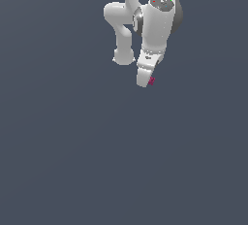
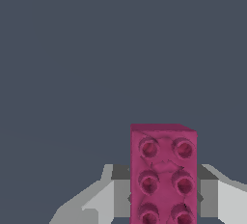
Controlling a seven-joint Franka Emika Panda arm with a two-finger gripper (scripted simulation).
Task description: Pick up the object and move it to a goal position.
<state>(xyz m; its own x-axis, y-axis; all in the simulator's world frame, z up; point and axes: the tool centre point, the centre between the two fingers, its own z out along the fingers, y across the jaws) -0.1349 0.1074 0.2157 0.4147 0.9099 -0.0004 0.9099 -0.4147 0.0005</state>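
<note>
While the white arm (image 1: 155, 25) hangs in the far part of the exterior view, its claw (image 1: 144, 80) points down; magenta-pink block (image 1: 151, 81) sits at the claw's tip, on the exterior view's right; wrist view shows the claw's fingers (image 2: 120, 194) pressed against both flanks of the studded block (image 2: 163, 175), holding it.
</note>
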